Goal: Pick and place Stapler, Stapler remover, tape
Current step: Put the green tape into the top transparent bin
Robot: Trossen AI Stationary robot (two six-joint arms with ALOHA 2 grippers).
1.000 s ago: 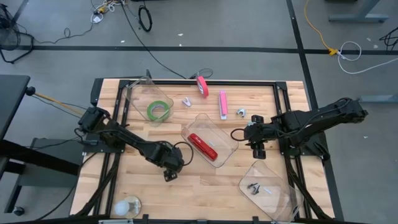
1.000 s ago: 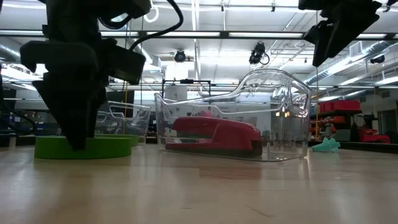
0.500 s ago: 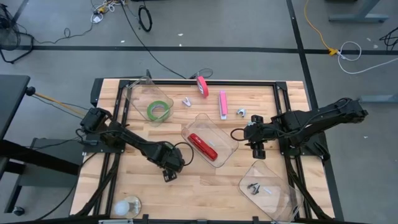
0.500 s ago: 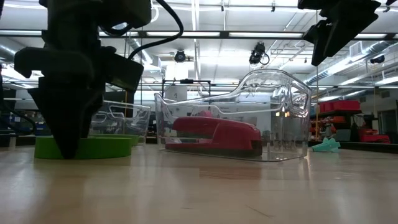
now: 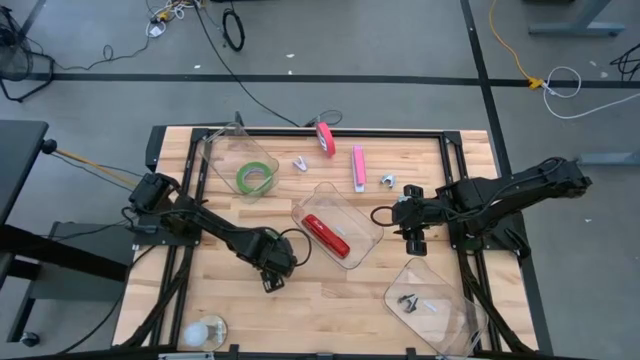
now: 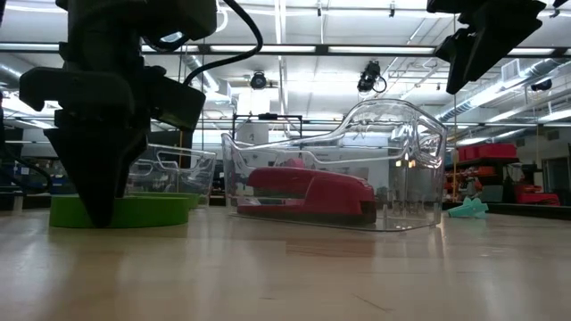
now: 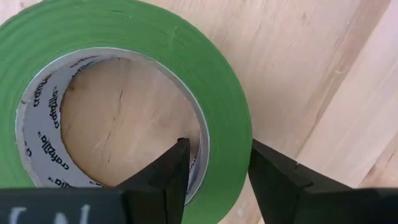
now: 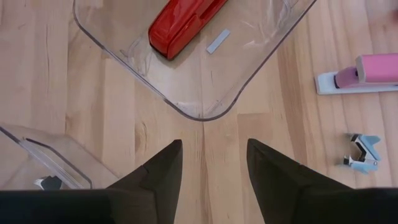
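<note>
A green tape roll [image 7: 124, 37] lies flat on the wooden table [image 5: 330, 310], left of centre. My left gripper [image 7: 217, 149] points down over it, closing on its wall, and hides it in the high view [image 5: 270, 280]. A red stapler [image 5: 327, 235] lies in the clear middle bin [image 5: 365, 215]. A pale blue staple remover [image 8: 362, 151] rests on the table at the back. My right gripper [image 5: 415, 243] hangs open above bare wood, right of that bin, touching nothing. My left gripper straddles the wall of the tape roll [image 7: 224, 124], one finger [image 7: 177, 168] inside the cardboard core and one [image 7: 267, 171] outside the green rim. The fingers come from above, pointing down. The roll lies flat with its underside on the table [image 6: 152, 214].
A second green tape roll [image 5: 257, 177] sits in a clear bin [image 5: 215, 150] at the back left. A pink stapler, a pink tape roll and a white remover [image 5: 300, 163] lie along the far side. A clear bin [image 5: 430, 300] with small items stands near right.
My left gripper has stayed over the tape roll and drawn its fingers closer together around the roll's wall. The roll has not moved.
</note>
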